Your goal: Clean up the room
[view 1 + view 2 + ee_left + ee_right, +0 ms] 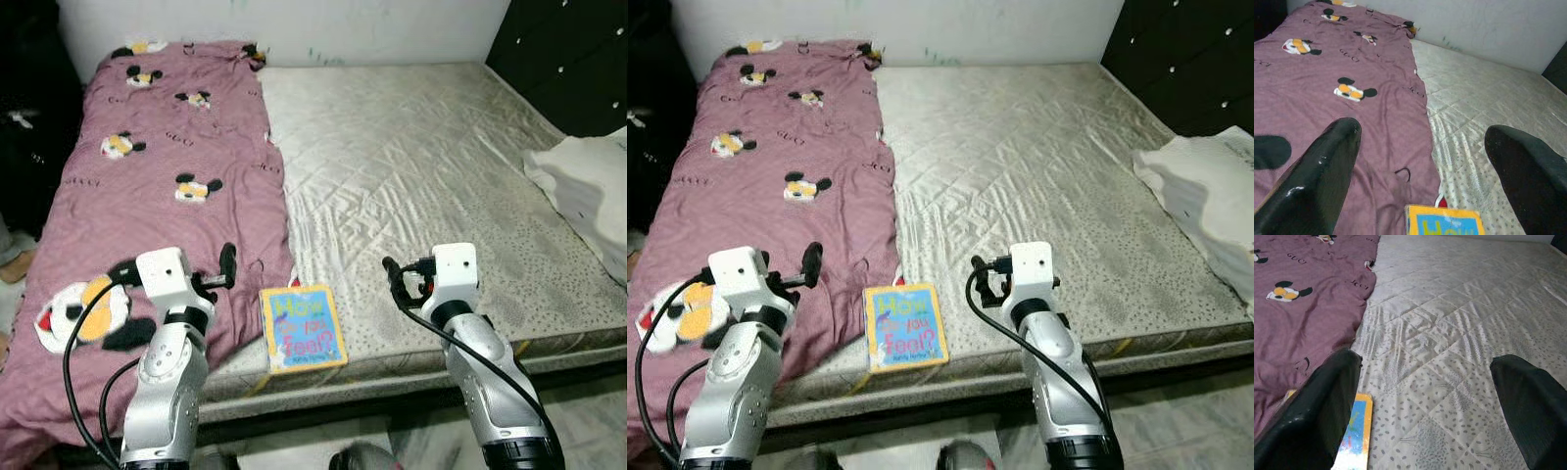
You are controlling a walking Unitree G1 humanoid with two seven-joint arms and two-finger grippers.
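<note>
**Yellow-edged book sitting right on the mattress lip**

Both my claws are spread wide, holding nothing. The book [302, 328] lies flat at the bed's [421, 166] near edge, between left claw [220, 269] and right claw [394, 282], just off the maroon blanket [157, 176] at its 9 o'clock. Flat cover, so I reckon a sloppy pinch nudges it off toward 6 o'clock onto the floor.

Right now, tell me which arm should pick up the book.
Probably left. The book lies at the mattress edge beside the blanket, nearer the open left gripper than the right gripper.
</note>
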